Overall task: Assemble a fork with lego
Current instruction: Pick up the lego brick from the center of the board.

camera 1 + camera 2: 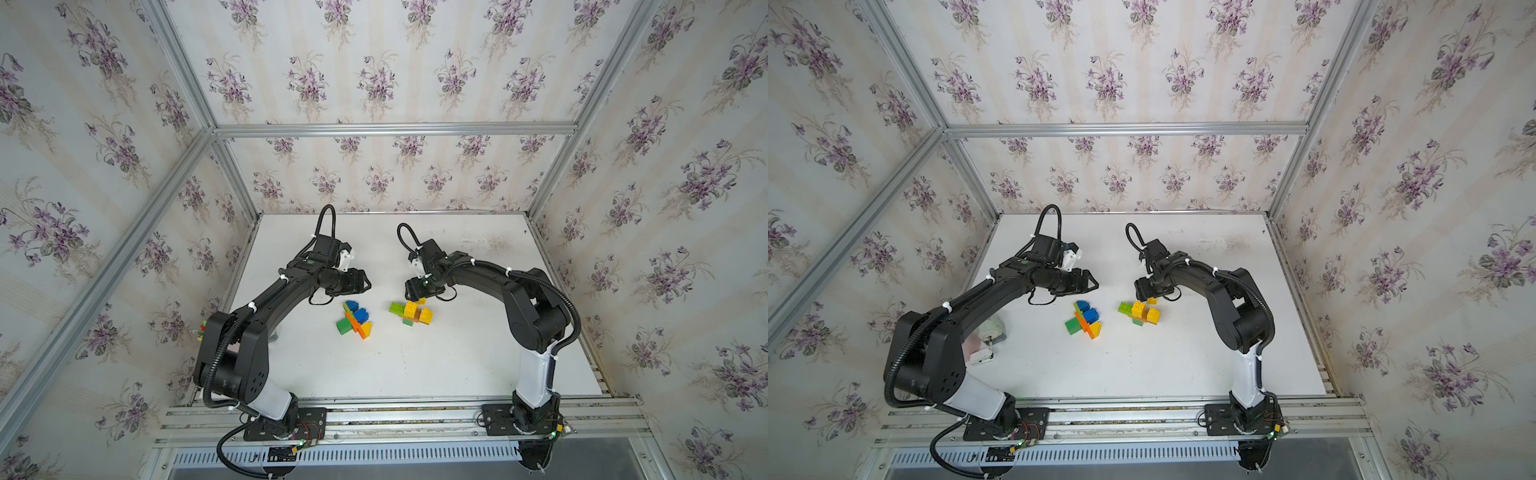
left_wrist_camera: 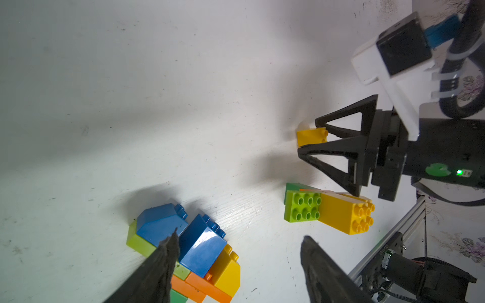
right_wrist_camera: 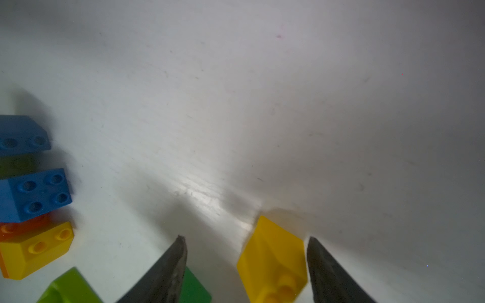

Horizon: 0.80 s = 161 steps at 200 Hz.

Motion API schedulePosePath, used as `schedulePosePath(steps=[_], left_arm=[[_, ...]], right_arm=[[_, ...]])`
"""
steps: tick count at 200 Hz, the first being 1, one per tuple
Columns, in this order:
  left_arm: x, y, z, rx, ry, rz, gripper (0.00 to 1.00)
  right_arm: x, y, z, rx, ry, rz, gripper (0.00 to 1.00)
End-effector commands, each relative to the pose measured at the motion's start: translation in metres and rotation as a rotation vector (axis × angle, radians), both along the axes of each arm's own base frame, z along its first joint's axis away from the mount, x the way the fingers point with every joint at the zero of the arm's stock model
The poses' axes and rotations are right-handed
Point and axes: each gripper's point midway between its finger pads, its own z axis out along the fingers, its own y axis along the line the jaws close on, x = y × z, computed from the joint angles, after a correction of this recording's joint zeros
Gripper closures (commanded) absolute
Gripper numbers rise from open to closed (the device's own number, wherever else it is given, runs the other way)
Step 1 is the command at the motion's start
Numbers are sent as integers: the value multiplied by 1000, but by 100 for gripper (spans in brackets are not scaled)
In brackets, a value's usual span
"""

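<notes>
so the right gripper sat unclenched around the yellow brick, middle of the table, probably lining up a pinch, while the left gripper hung spread and empty near the blue-orange cluster.

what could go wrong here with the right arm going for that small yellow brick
The small yellow brick lies off-centre between the fingers of the right gripper, close to one; closing may skid or twist it. The green and yellow stack sits just beside that gripper and could get knocked.
</notes>
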Motion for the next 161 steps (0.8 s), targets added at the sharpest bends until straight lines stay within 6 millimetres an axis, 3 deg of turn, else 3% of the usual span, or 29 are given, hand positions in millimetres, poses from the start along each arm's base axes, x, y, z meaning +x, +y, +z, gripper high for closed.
schedulePosePath(steps=[1,42,99,161], left_arm=[[4,-2,4,-28,-24,-3,24],[3,0,1,-45,-19,-6,24],[4,1,0,-62,-14,-6,25],[3,0,-4,-75,-12,0,25]], right_arm=[[-1,-2,-7,-18,37,-33,29],[-1,2,-18,-48,66,-58,35],[-1,-9,-29,-142,82,-68,50],[3,-18,-12,-192,50,-63,41]])
